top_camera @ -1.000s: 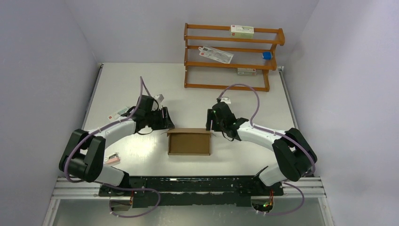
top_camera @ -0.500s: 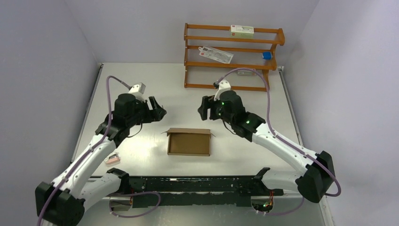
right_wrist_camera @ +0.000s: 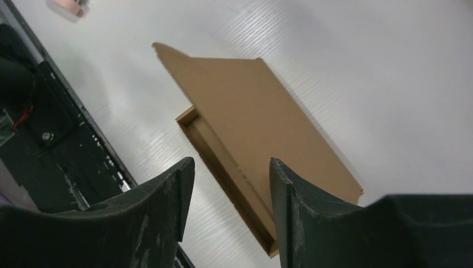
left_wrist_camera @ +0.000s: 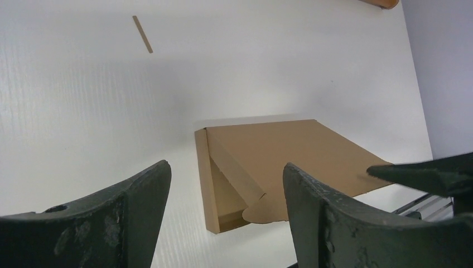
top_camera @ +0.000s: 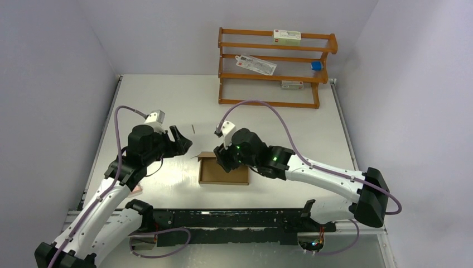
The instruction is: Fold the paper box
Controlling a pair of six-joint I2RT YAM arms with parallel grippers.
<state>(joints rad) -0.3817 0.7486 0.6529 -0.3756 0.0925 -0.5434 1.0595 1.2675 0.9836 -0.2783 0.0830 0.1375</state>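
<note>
The paper box (top_camera: 223, 172) is a flat brown cardboard mailer lying on the table between my arms. Its lid (left_wrist_camera: 290, 151) stands wide open, and a rounded tab (left_wrist_camera: 262, 209) sticks out at one side wall. My left gripper (top_camera: 184, 140) hangs open to the left of the box and apart from it, with nothing between its fingers (left_wrist_camera: 139, 206). My right gripper (top_camera: 221, 162) hovers open over the box's far edge. In the right wrist view the box (right_wrist_camera: 251, 123) lies below the open right gripper (right_wrist_camera: 231, 163), untouched.
A wooden rack (top_camera: 276, 67) holding white cartons and a small blue item stands at the back. A thin brown strip (top_camera: 193, 129) lies on the table behind the box. A small pink item (top_camera: 135, 190) sits near the left arm. A black rail (top_camera: 234, 218) runs along the near edge.
The left gripper opened wider and rose from beside the box. The right arm swung left and up, and its gripper now hangs over the box's far edge.
</note>
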